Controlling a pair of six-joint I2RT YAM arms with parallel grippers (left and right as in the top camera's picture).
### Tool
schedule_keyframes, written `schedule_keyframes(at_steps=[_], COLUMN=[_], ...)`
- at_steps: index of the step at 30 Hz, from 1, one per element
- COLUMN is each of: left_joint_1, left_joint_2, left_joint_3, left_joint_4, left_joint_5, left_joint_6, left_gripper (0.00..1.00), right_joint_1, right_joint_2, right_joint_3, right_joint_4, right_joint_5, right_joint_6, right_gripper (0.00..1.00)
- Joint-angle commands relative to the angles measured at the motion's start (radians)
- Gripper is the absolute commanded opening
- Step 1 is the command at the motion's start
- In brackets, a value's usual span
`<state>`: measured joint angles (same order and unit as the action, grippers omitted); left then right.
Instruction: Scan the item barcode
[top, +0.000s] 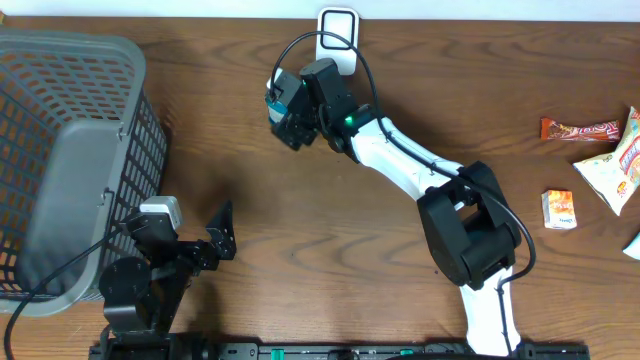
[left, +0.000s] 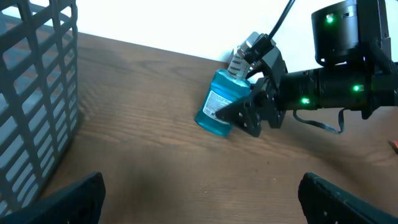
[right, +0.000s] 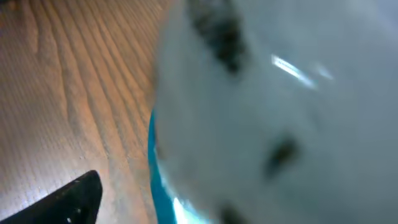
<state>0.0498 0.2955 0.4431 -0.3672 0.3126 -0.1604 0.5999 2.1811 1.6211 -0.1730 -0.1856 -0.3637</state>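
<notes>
The blue mouthwash bottle (left: 216, 106) lies tilted at the far middle of the table, close to the white scanner (top: 338, 35), likely so its label can be read. The right gripper (left: 249, 115) straddles it, though I cannot tell whether the fingers are pinching. The left gripper (top: 224, 232) rests near-left by the basket (top: 60, 150), fingers wide. The bottle has a pale label and a ribbed clear cap.

The bottle (left: 219, 94) is blue with a white label. The table (top: 330, 230) is brown with wavy grain. At nine o'clock the basket (top: 60, 70) is grey mesh; at three, an orange box (top: 559, 208).
</notes>
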Motion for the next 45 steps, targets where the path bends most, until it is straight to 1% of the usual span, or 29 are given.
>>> schedule_keyframes(at_steps=[1,3,6,8,11,14,17,19,21,27,35,41,45], left_joint_1=[-0.002,-0.002,-0.002,-0.002,-0.002,-0.002,-0.002,-0.002,-0.002,-0.002,-0.002,-0.002,-0.002], left_joint_2=[-0.002,-0.002,-0.002,-0.002,-0.002,-0.002,-0.002,-0.002,-0.002,-0.002,-0.002,-0.002,-0.002], left_joint_3=[-0.001,-0.001,-0.001,-0.001,-0.001,-0.001,-0.001,-0.001,-0.001,-0.001,-0.001,-0.001,-0.001], left_joint_4=[0.001,0.001,0.001,0.001,0.001,0.001,0.001,0.001,0.001,0.001,0.001,0.001,0.001], left_joint_5=[0.009,0.009,0.009,0.009,0.009,0.009,0.009,0.009,0.009,0.009,0.009,0.009,0.009], left_joint_6=[-0.002,-0.002,-0.002,-0.002,-0.002,-0.002,-0.002,-0.002,-0.002,-0.002,-0.002,-0.002,-0.002], left_gripper=[0.99,0.99,0.99,0.99,0.99,0.99,0.99,0.99,0.99,0.99,0.99,0.99,0.99], right_joint_1=[-0.01,-0.015,-0.031,-0.036,-0.037,-0.034,-0.029,-0.03,-0.034,-0.03,-0.019,-0.016,-0.017], right_joint_2=[-0.092,-0.127,-0.164,-0.166,-0.156,-0.144,-0.132,-0.125,-0.121,-0.114,-0.058,-0.041,-0.04], right_joint_3=[0.0,0.0,0.0,0.0,-0.015,-0.059,-0.108,-0.134,-0.146,-0.147,-0.147,-0.146,-0.146], right_joint_4=[-0.034,-0.061,-0.092,-0.092,-0.074,0.008,0.143,0.223,0.274,0.289,0.325,0.357,0.373], right_joint_5=[-0.01,-0.061,-0.191,-0.222,-0.203,-0.143,-0.03,-0.003,-0.005,-0.011,-0.022,-0.061,-0.061], right_joint_6=[0.079,0.105,0.1,0.097,0.083,0.091,0.195,0.243,0.254,0.254,0.254,0.19,0.19], right_gripper=[0.99,0.99,0.99,0.99,0.99,0.99,0.99,0.99,0.99,0.99,0.99,0.99,0.99])
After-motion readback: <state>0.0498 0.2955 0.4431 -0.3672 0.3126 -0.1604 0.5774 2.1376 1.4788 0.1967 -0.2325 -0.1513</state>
